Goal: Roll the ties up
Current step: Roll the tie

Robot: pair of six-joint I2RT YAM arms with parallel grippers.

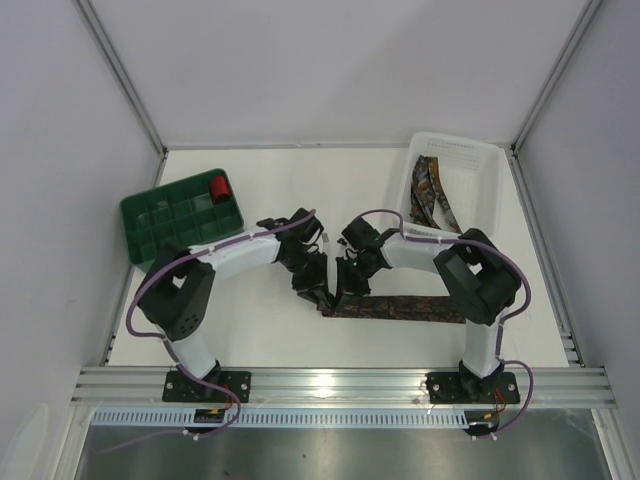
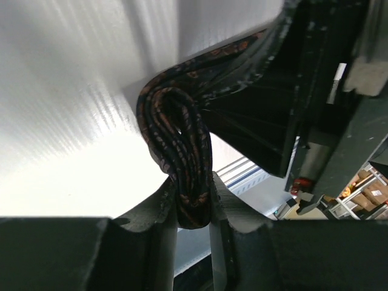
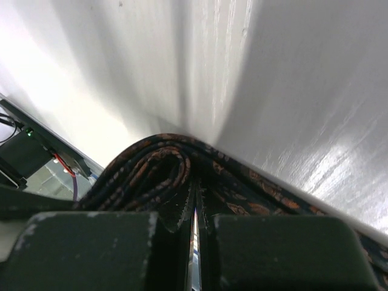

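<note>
On the smooth white counter (image 1: 260, 335), by its near edge, lies a flat, narrow dark tie (image 1: 410, 307) with fine brown-orange patterning, its left end coiled into a soft loop pinched by the left gripper (image 2: 194, 205), the right gripper (image 3: 195, 207) closed tight against it, and more ties (image 1: 430, 195) lie in the white plastic basket (image 1: 488, 190) at the far right corner.

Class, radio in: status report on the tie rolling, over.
Left gripper clamped on rolled end of tie. Right gripper shut, tips at the roll. Rest flat on table. Basket, tray well aside.
</note>
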